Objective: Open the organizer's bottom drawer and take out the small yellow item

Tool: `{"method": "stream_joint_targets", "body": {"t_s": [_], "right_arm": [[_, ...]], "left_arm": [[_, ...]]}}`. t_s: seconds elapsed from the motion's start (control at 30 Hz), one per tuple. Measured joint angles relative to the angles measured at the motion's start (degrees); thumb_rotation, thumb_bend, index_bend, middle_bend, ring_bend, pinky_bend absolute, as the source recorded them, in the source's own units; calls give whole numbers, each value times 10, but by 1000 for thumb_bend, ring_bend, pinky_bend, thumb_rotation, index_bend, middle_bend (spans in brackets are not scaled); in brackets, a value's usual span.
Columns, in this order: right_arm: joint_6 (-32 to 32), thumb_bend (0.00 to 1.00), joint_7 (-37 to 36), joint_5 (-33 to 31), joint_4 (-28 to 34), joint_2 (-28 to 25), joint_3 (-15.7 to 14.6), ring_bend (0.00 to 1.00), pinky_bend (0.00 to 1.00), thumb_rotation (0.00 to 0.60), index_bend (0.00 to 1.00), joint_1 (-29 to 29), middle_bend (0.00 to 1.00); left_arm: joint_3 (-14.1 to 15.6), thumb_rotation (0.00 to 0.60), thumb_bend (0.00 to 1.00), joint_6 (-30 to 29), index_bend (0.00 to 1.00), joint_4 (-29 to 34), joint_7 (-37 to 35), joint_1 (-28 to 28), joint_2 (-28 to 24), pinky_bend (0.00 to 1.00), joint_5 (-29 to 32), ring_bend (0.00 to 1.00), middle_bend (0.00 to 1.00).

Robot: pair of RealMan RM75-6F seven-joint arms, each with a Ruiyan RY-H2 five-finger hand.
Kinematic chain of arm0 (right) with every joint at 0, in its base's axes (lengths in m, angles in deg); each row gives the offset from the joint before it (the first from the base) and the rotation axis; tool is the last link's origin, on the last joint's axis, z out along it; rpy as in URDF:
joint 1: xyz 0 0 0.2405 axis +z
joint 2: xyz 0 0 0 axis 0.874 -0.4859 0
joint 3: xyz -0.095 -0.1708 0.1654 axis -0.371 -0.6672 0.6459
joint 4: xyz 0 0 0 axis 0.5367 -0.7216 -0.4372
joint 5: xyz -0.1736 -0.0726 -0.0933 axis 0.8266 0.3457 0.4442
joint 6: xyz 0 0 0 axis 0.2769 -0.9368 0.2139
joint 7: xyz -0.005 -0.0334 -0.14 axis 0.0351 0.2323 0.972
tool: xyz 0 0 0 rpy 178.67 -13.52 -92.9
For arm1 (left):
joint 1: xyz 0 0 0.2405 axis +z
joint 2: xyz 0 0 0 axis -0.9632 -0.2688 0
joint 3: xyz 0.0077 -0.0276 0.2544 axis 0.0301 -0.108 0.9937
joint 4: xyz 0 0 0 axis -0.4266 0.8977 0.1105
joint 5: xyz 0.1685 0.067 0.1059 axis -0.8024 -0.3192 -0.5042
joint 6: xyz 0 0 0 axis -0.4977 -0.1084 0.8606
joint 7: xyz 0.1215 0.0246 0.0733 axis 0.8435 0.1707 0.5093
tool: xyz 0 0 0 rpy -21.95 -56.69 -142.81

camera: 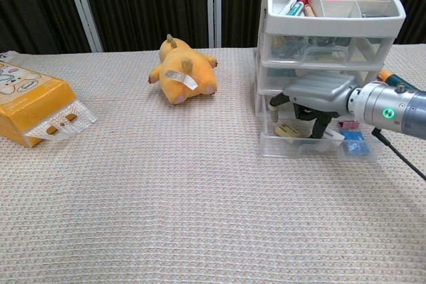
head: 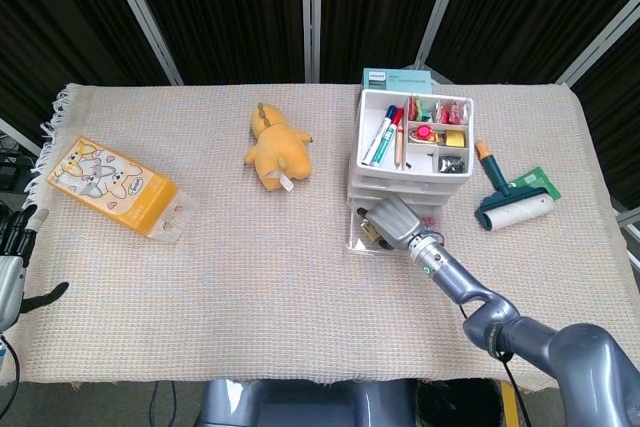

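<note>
Far off at the desk's [head: 250, 267] left edge, the left robot hand [head: 12, 272] hangs with its fingers apart, holding nothing. Over on the right, the right robot hand [camera: 313, 101] reaches down into the pulled-out bottom drawer [camera: 319, 145] of the organizer [camera: 329, 38], right by the small yellow item [camera: 287, 130]. I cannot tell if its fingers have hold of anything.

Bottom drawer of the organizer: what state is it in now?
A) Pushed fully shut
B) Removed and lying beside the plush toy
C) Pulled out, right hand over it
C: the bottom drawer juts forward of the organizer, with the right hand reaching over it.
</note>
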Motion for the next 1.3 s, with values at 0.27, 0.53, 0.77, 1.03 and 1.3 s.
{"method": "stream_joint_targets", "body": {"t_s": [0.27,0.53,0.77,1.03,1.3], "right_arm": [[-1,0,-9,3,-15,10,-5,985,716,600,450,-2,996],[-3,0,-17,6,-28,17,-8,985,716,600,503,-4,997],[-4,0,-22,8,-30,20,-11,985,716,600,549,-5,998],[-13,0,-20,10,-24,17,-10,985,716,600,552,-7,998],[-28,0,4,7,14,-9,-1,985,716,600,553,-9,998]], "left_arm": [[0,600,21,1,0,-1,0,-1,0,0,0,0,0],[0,600,21,3,0,-2,0,-2,1,0,1,0,0],[0,600,21,3,0,-2,-1,-2,1,0,1,0,0],[0,600,22,2,0,-4,-4,-2,1,0,0,0,0],[1,600,21,0,0,-4,-7,-1,-1,0,-3,0,0]]}}
